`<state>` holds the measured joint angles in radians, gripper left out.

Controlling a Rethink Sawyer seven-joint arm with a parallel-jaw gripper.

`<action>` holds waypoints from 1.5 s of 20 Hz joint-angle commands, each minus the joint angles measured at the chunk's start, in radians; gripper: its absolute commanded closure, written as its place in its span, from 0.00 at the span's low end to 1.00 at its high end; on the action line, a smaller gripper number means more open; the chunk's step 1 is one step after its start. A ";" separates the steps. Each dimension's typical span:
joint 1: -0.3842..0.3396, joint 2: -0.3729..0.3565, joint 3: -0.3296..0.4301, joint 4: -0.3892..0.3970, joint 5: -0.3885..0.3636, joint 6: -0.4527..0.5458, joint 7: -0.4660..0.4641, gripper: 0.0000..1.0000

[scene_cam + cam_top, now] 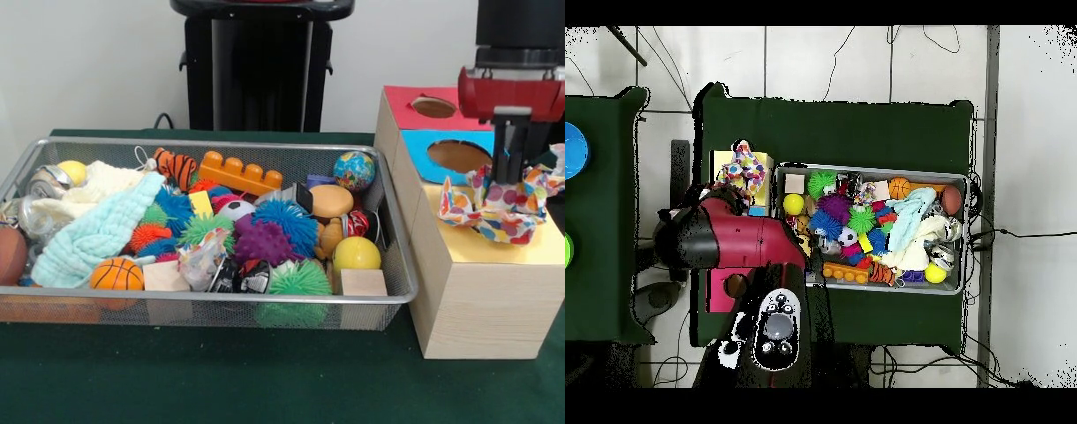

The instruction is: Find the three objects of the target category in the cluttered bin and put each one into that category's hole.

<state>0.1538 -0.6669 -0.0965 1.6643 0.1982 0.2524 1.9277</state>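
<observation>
- Nearest the table's front edge in the front view, the wire basket (pixel 221 305) fills the left and middle of the green table (pixel 221 380). Along its front wall lie a small orange basketball (pixel 116 274), a green spiky ball (pixel 300 279) and a plain wooden block (pixel 362 283).
- Just behind those sit a yellow ball (pixel 356 254), a purple spiky ball (pixel 262 240) and a mint-green towel (pixel 97 234) that runs slantwise towards the basket's left end.
- Further back are a blue spiky ball (pixel 284 221), a cream knitted cloth (pixel 93 185) and a small soccer ball (pixel 235 210).
- Against the basket's far wall are an orange toy brick (pixel 238 174), a striped tiger toy (pixel 177 165) and a little globe ball (pixel 354 170).
- At the table's right end, beside the basket, stands the yellow-topped wooden box (pixel 481 300). A dotted cloth (pixel 499 208) lies bunched on its top, covering where the opening would be; the overhead view shows the same cloth on this box.
- The gripper (pixel 512 163) comes straight down into the bunched cloth; its tips are buried in the folds, and it is closed.
- Behind that box is the blue-topped box (pixel 415 155), its round hole uncovered, and furthest back, by the table's far right corner, the red-topped box (pixel 404 108) with its own hole.
</observation>
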 commanded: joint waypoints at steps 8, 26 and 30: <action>0.063 -0.133 -0.031 0.075 -0.033 0.257 0.118 1.00; -0.029 0.021 0.098 0.078 -0.063 0.060 0.075 1.00; -0.020 0.014 0.083 0.066 -0.067 0.082 0.073 1.00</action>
<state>0.1506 -0.6840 -0.0837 1.6569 0.1850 0.3177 1.9277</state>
